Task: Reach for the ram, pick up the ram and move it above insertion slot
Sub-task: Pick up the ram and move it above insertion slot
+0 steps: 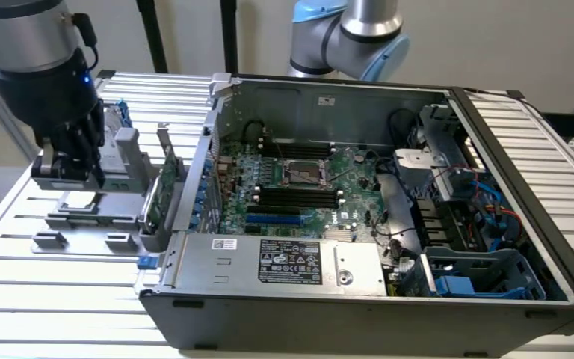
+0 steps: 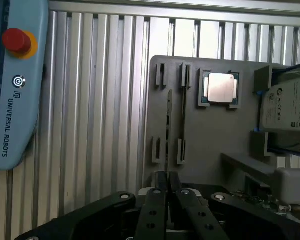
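Gripper (image 2: 167, 176) seen over grey fixture plate (image 2: 215, 140) on slatted table (image 1: 28, 254), toward exterior view's left of open computer case (image 1: 267, 307). Jaws set almost together; thin strip, judged to be ram (image 2: 168, 125), pinched edge-on between them, apparently lifted clear of fixture slots. Ram judged light, stiff, brittle; chips and contact edge best left untouched. Hold best taken on flat faces near mid-length of upper edge, so tilting is limited.
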You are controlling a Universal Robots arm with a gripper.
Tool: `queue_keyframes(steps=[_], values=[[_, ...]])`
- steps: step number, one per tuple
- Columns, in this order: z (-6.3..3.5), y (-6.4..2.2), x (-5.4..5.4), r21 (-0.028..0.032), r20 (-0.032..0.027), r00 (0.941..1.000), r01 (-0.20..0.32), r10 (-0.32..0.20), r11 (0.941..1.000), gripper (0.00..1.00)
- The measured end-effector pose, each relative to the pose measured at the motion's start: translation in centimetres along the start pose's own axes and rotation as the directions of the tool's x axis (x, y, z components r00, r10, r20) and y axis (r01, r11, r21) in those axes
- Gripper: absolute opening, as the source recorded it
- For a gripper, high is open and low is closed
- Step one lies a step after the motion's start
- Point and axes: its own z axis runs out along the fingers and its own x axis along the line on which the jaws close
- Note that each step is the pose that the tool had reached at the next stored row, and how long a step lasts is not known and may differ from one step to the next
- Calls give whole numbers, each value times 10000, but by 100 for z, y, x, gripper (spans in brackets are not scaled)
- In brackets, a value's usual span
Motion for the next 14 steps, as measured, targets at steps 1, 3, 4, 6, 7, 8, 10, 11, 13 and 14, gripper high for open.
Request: queue_keyframes(steps=[1,3,4,6,7,8,10,11,13,14], values=[[-51,-41,0,-6,0,10000,0,0,10000,13],[-147,-119,0,-12,2,10000,1,-1,10000,13],[-195,-158,0,-18,2,10000,1,-1,10000,13],[-290,-234,0,-23,5,10000,1,-1,10000,13],[-338,-273,0,-28,5,10000,1,-1,10000,13],[-389,-315,0,-31,7,10000,2,-2,10000,13],[-487,-399,1,-38,14,10000,4,-4,10000,13],[-534,-440,1,-40,19,10000,5,-5,10000,13],[-630,-523,1,-44,28,10000,7,-7,10000,13],[-678,-565,2,-45,32,10000,9,-9,10000,13]])
